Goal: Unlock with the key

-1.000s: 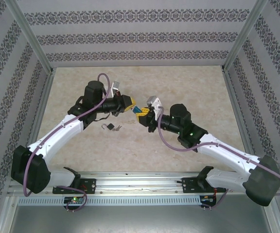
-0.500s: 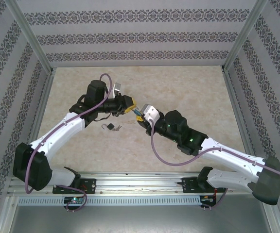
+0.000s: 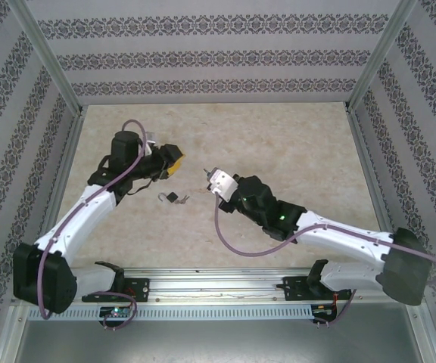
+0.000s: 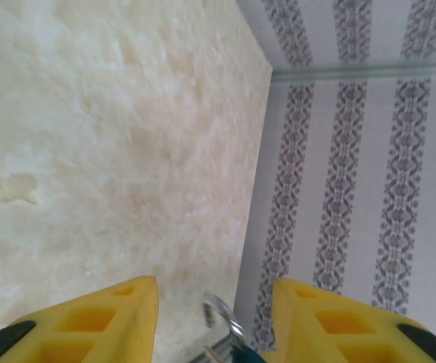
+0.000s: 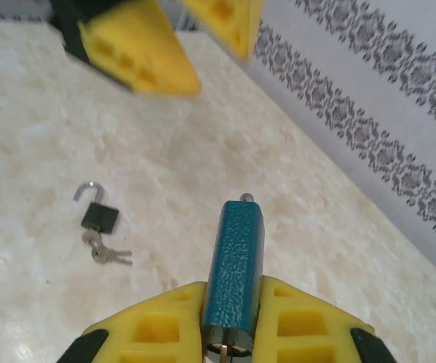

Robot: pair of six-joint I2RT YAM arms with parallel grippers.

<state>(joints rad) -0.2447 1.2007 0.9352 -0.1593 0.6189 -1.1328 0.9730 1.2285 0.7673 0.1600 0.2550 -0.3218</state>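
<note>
Teal padlock (image 5: 235, 257), clamped in the right gripper's (image 5: 229, 306) closed jaws above the surface (image 3: 278, 144), points its long axis toward the left gripper (image 3: 174, 161), whose jaws stand open.

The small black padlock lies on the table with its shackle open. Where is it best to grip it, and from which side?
Probably its black body, from straight above, one pincer finger on each side edge. The small black padlock lies flat on the table; the open shackle is thin, and the keys lie at the opposite end.
</note>
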